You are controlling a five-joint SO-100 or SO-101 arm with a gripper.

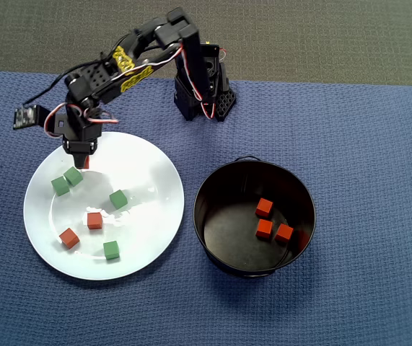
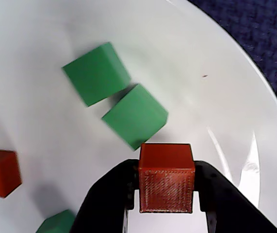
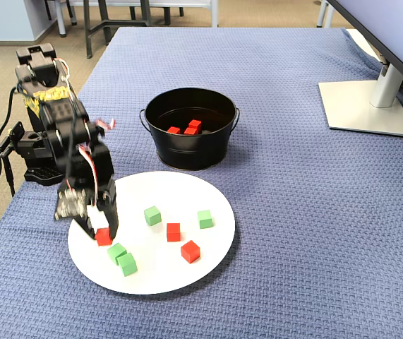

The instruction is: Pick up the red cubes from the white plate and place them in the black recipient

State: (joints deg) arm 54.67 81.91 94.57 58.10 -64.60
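The jaws are clamped on a red cube (image 2: 166, 177), one black finger flat against each side face, so the gripper (image 2: 166, 204) has it square across the middle, which looks to me like the right place to hold a thing this shape. In the wrist view its faces show a fine ribbed, printed-looking texture, so I'd judge it light, rigid and a bit grippy rather than slick; it shouldn't squash or need much squeeze, though a hold near an edge or corner could let it twist out. Just past the held cube lie two green cubes (image 2: 134, 116), touching each other and close to the jaws, so lifting straight up seems the way to keep from nudging them. All this is at the plate's (image 1: 155, 173) edge nearest the arm (image 1: 112, 72). Two more red cubes (image 1: 94, 220) sit loose toward the plate's middle, with two other green ones nearby. The plate looks glossy, so loose cubes would likely slide if bumped. Beside the plate on the blue-clothed counter (image 3: 293, 212) stands the pot (image 1: 206, 216), with at least three red cubes already inside.
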